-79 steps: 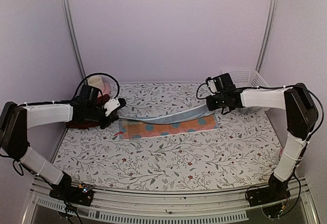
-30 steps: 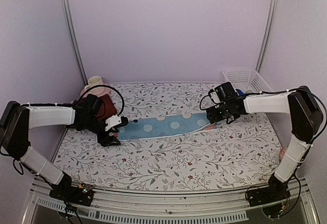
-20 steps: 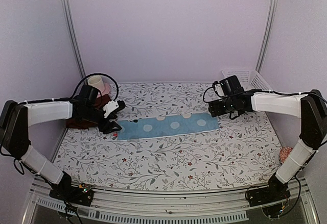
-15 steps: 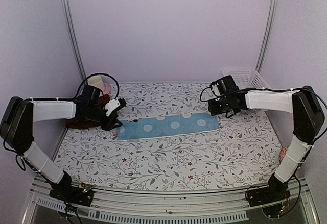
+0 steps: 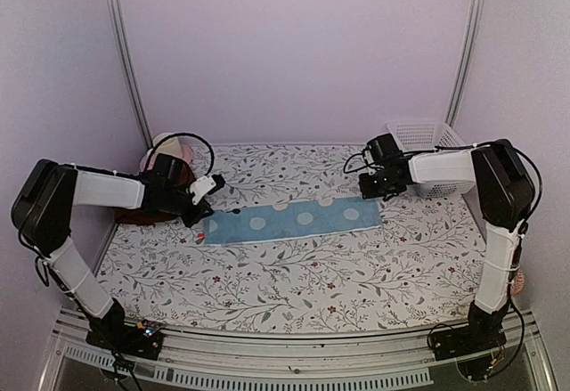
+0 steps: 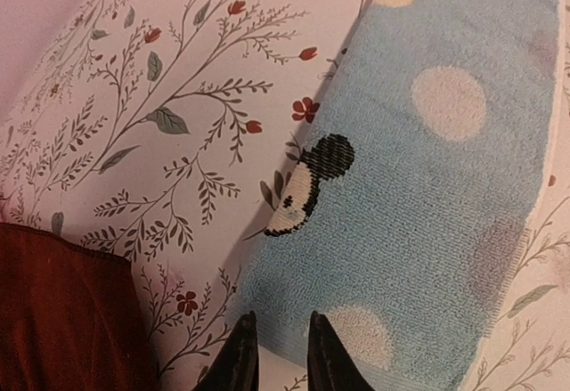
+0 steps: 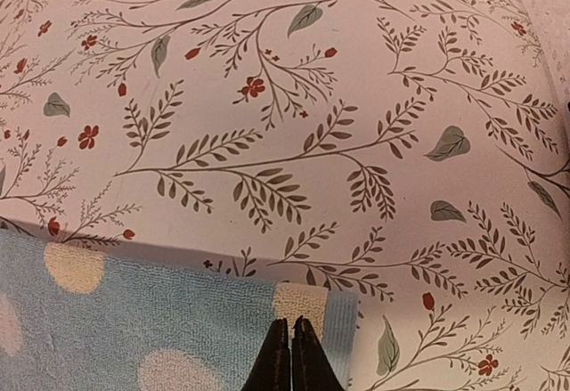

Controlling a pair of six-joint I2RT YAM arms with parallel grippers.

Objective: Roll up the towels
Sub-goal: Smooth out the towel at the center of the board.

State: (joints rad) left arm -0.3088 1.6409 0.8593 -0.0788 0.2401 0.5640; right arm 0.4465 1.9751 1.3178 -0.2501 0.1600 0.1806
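Note:
The light-blue towel [image 5: 294, 220] with pale dots lies flat and long across the middle of the floral cover. In the left wrist view its left end [image 6: 427, 195] carries a small black-and-white patch. My left gripper [image 5: 199, 211] hangs over that end, its fingers [image 6: 280, 320] a narrow gap apart with nothing pinched. My right gripper [image 5: 372, 191] is at the far right corner [image 7: 301, 300] of the towel, its tips [image 7: 291, 321] pressed together, holding nothing. The dark maroon towel [image 5: 134, 216] lies at the left edge under the left arm, and its edge [image 6: 62, 311] shows in the left wrist view.
A white slotted basket [image 5: 426, 134] stands at the back right, just behind the right arm. A cream and pink object [image 5: 169, 149] sits at the back left by the maroon towel. The floral table covering [image 5: 294, 275] stretches toward me.
The towel was held stretched between both grippers and now lies flat, blue side up. Both grippers have let go and drawn back a little, and the left jaws have opened a little, the right staying shut.

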